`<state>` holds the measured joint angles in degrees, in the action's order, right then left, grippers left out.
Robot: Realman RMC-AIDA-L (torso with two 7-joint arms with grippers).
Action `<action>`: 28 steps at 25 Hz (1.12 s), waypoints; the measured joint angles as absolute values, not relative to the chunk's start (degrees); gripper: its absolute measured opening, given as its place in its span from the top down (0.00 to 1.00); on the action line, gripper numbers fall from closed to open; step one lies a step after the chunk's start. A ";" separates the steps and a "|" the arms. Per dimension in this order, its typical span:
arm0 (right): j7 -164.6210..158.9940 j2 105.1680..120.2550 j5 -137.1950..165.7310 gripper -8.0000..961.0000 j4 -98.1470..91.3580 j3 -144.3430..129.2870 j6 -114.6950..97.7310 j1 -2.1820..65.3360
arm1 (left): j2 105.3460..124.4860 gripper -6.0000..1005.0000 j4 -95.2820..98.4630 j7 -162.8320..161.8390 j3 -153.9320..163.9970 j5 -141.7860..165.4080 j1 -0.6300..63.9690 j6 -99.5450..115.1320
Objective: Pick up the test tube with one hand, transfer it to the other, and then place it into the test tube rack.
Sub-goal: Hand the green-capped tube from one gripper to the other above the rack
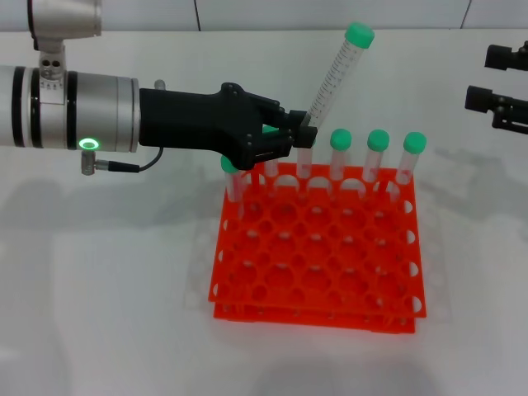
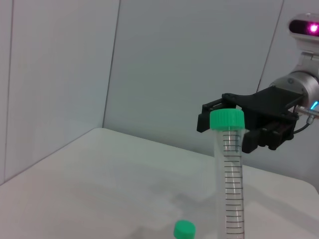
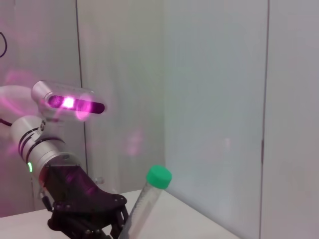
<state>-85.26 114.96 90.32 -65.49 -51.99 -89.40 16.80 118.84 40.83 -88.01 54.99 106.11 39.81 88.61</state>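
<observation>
My left gripper (image 1: 299,132) clamps the test tube (image 1: 333,79) low on its body, tilted above the test tube rack's (image 1: 318,247) back row; my right gripper (image 1: 495,87) waits apart, seemingly spread.

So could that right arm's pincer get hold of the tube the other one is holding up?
Probably yes. The left pincer grips the test tube low down, so its green-capped upper part sticks up free above the rack. The right pincer waits off to the side, with nothing visible between them.
</observation>
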 joint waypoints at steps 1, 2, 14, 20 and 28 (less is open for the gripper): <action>-85.20 114.96 90.32 0.34 -65.45 -52.13 -89.50 16.78 | 118.84 0.81 40.86 -88.01 55.07 106.11 39.82 88.64; -85.17 114.96 90.32 0.34 -65.43 -52.24 -89.61 16.76 | 118.84 0.81 40.91 -88.01 55.23 106.11 39.82 88.67; -85.22 114.96 90.32 0.34 -65.39 -52.78 -91.13 17.06 | 118.90 0.81 40.77 -87.90 56.41 106.11 39.76 88.37; -85.15 115.05 89.73 0.34 -65.38 -54.68 -90.89 17.83 | 119.07 0.81 40.70 -87.85 57.02 105.97 39.77 88.26; -85.39 115.20 89.72 0.34 -65.10 -56.56 -89.75 19.94 | 119.09 0.81 40.60 -87.24 57.84 105.96 40.11 87.98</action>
